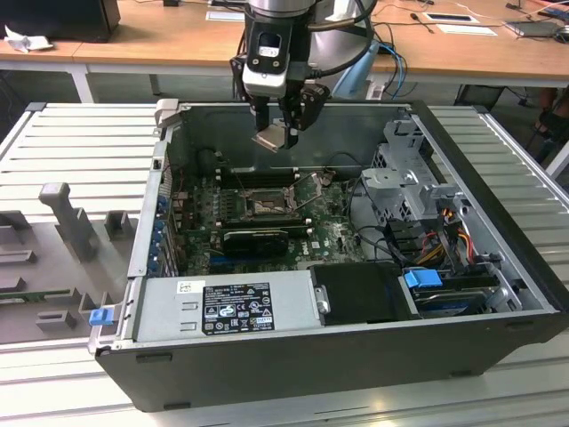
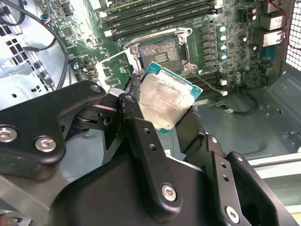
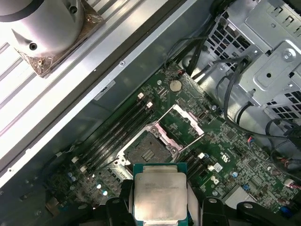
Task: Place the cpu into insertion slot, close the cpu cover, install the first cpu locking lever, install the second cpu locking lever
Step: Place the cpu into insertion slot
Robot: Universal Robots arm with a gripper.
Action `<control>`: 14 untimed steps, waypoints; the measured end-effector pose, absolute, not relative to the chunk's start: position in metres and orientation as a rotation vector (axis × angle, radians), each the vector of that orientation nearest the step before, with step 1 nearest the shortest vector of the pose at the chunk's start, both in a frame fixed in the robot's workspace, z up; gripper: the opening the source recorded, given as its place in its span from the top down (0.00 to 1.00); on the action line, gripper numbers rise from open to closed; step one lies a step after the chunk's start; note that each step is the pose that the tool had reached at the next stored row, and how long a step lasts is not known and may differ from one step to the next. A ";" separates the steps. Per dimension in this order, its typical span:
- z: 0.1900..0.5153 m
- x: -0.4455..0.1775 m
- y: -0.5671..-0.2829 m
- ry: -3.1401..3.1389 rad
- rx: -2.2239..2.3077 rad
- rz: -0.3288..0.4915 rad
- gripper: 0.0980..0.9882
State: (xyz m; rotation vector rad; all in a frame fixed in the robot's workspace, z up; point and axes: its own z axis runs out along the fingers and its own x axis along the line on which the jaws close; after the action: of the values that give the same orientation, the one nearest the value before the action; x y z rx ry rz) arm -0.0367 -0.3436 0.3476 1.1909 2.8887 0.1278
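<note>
My gripper (image 1: pixel 277 135) hangs above the open computer case, shut on the cpu (image 1: pixel 271 140), a flat silvery-grey square with a green edge. In both wrist views the cpu (image 2: pixel 167 96) (image 3: pixel 159 193) sits between the black fingers (image 2: pixel 134 122), held by two opposite edges and tilted. The insertion slot (image 1: pixel 267 206) (image 2: pixel 162 54) (image 3: pixel 148 150) lies open on the green board below the chip, a clear gap apart. The cpu cover (image 3: pixel 183 125) (image 2: pixel 113 70) is swung up and back beside the slot.
The case walls (image 1: pixel 151 205) ring the board. A grey power supply (image 1: pixel 222 307) lies at the front, a drive cage (image 1: pixel 404 178) with cables at the exterior view's right. A black ribbed card (image 1: pixel 258 238) sits just in front of the slot, memory slots (image 2: pixel 160 16) behind it.
</note>
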 end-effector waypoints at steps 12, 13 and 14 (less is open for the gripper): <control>0.347 -0.037 -0.344 2.842 1.291 0.126 0.50; 0.347 -0.037 -0.344 2.839 1.297 0.126 0.50; 0.347 -0.037 -0.344 2.836 1.304 0.126 0.50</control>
State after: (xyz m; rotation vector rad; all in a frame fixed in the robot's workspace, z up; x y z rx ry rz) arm -0.0367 -0.3436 0.3467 1.3042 2.8357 0.1261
